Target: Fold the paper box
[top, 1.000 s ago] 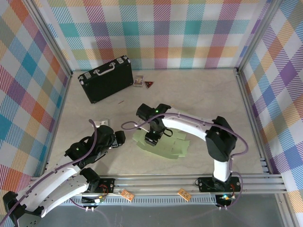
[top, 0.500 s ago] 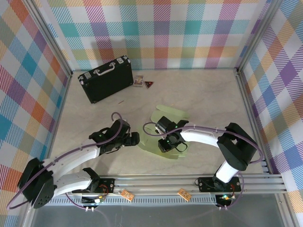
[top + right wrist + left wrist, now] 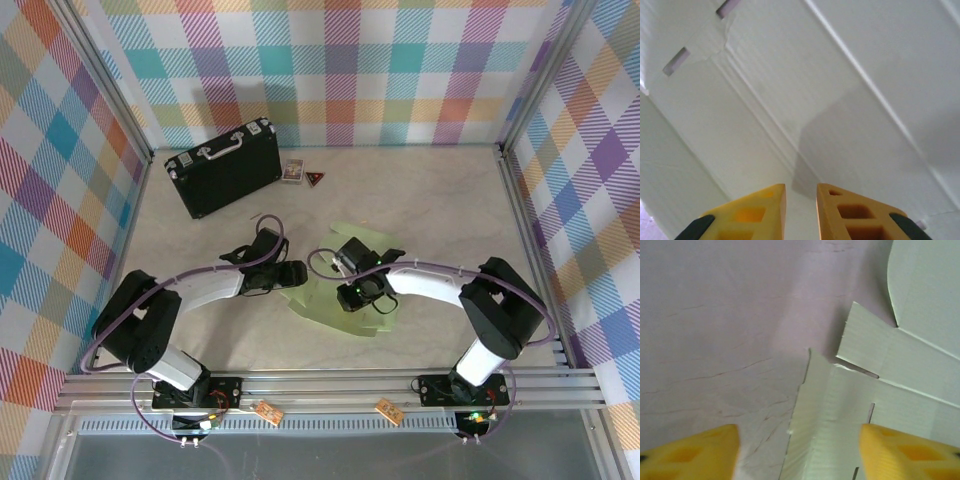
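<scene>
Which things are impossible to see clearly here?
Top view: the right gripper hides the middle of the box; two items by the briefcase are too small to name.
Left wrist view: the frame's right edge cuts off the box.
Right wrist view: whether the fingers touch the box is unclear.

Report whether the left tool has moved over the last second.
Yes. In the top view the left tool has swung rightward, out past the black briefcase's right end, reaching the paper box's left edge.

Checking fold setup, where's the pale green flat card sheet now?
Top view: the pale green card sheet lies centrally on the table, under the right gripper, the left gripper at its left edge.
</scene>
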Controlling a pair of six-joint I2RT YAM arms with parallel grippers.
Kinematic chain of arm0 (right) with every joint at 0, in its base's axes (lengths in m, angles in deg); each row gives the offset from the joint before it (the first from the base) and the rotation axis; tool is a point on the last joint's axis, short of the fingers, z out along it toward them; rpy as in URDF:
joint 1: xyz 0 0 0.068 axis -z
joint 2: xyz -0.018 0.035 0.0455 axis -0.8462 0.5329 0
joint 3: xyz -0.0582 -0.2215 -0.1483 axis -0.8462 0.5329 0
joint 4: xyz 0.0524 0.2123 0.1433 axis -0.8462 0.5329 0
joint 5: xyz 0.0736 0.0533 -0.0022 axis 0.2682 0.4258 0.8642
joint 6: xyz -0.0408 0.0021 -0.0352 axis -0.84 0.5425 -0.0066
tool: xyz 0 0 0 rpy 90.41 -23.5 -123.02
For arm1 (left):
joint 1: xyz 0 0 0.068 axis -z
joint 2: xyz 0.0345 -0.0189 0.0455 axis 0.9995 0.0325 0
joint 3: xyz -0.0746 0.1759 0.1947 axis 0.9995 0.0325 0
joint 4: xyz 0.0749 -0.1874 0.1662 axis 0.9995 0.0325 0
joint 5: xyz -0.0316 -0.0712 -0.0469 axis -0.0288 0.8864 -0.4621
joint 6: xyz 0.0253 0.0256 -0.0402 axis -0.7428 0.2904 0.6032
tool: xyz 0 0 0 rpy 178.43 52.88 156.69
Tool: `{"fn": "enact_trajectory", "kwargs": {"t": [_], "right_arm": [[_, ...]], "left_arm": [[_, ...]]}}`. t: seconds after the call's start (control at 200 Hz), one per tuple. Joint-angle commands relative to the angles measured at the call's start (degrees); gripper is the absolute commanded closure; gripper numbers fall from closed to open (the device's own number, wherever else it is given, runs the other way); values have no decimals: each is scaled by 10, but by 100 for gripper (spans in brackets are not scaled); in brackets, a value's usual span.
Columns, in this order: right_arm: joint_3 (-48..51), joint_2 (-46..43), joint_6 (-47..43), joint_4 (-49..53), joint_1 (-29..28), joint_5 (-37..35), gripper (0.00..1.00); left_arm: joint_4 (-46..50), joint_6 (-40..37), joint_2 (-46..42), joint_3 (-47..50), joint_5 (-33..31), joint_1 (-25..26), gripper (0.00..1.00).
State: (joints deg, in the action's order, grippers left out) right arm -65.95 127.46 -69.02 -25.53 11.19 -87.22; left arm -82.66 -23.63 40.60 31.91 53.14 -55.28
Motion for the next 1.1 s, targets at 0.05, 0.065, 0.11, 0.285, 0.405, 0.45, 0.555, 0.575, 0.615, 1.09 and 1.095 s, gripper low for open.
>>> {"fn": "enact_trajectory", "kwargs": {"t": [0.05, 0.065, 0.11, 0.285, 0.405, 0.45, 0.555, 0.575, 0.615, 1.09, 1.095], "right_arm": [[-25, 1, -40, -7, 24, 30, 76], [-27, 3, -43, -8, 28, 33, 77], [-31, 7, -47, -7, 34, 37, 77], [-49, 18, -62, -8, 42, 51, 77], [-82, 31, -64, -5, 42, 64, 77], [-100, 33, -59, 1, 41, 68, 75], [-119, 24, -22, -6, 39, 81, 62], [-121, 21, -9, -7, 36, 80, 61], [-120, 14, 9, -17, 29, 86, 58], [73, -219, 184, -71, -18, -97, 25], [77, -224, 191, -71, -18, -97, 25]], "left_arm": [[-38, -7, 38, -3, 33, -3, 59], [-39, -6, 38, -1, 31, -3, 61], [-42, -4, 34, 7, 19, -3, 67], [-33, 7, -19, 50, -28, -14, 88], [-20, 29, -71, 86, -57, -24, 98], [-14, 44, -97, 101, -71, -25, 100], [2, 74, -154, 126, -89, -25, 100], [5, 76, -166, 129, -89, -25, 100], [11, 82, -185, 134, -89, -26, 100], [50, 129, -296, 140, -81, -26, 100], [49, 132, -297, 141, -81, -25, 100]]}}
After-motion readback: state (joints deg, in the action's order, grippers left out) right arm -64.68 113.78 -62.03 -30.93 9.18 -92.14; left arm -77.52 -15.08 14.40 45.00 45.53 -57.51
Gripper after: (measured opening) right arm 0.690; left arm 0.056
